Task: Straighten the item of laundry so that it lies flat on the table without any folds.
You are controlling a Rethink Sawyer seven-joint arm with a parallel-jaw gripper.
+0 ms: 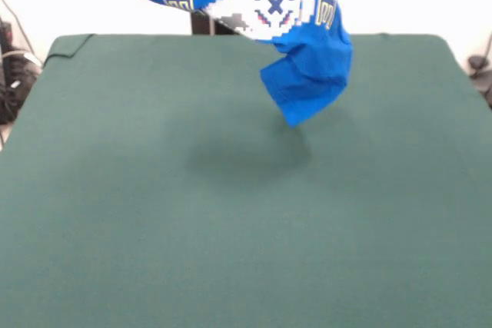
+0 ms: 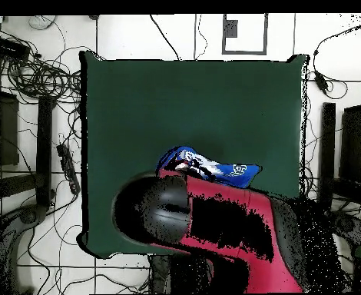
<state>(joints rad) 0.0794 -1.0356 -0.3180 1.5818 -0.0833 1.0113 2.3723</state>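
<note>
1. T-shirt, left sleeve to lower-right tip: hangs bunched in the air, clear of the table; its shadow lies below it.
2. Arm: reaching in at a slant to the shirt.
3. Gripper: closed on the shirt.

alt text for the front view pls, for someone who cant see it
A crumpled bright blue T-shirt with a white-grey round emblem and yellow-outlined lettering hangs in the air above the far part of a large dark green table, its lowest corner clear of the cloth. A soft shadow lies on the table beneath it. Whatever holds the shirt is out of frame at the top.
</note>
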